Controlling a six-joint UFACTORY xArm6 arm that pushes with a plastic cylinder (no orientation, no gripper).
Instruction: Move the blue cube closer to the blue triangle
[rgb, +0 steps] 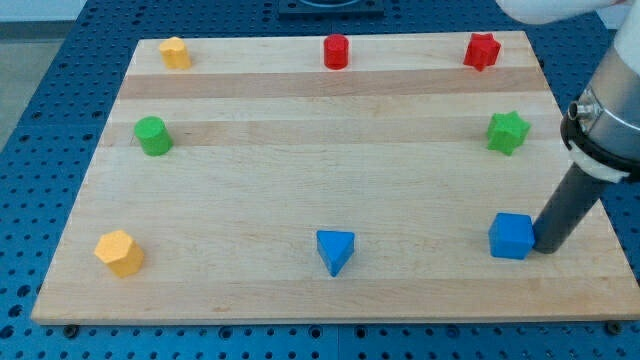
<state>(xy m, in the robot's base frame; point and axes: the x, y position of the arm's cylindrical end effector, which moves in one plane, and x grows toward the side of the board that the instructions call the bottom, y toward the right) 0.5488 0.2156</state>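
Blue triangle (335, 250): board's bottom centre, apex pointing toward 6 o'clock. Blue cube (511, 236): well apart at its 3 o'clock, squarish, no evident long axis. The arm's tip (546, 248): at the cube's 3 o'clock edge, apparently touching; no jaws, nothing held. Judgement: push barely begun, whole gap remaining.

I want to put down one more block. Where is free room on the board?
The whole middle is bare, between green cylinder and green star. The bottom right is crowded: my tip sits beside the blue cube.
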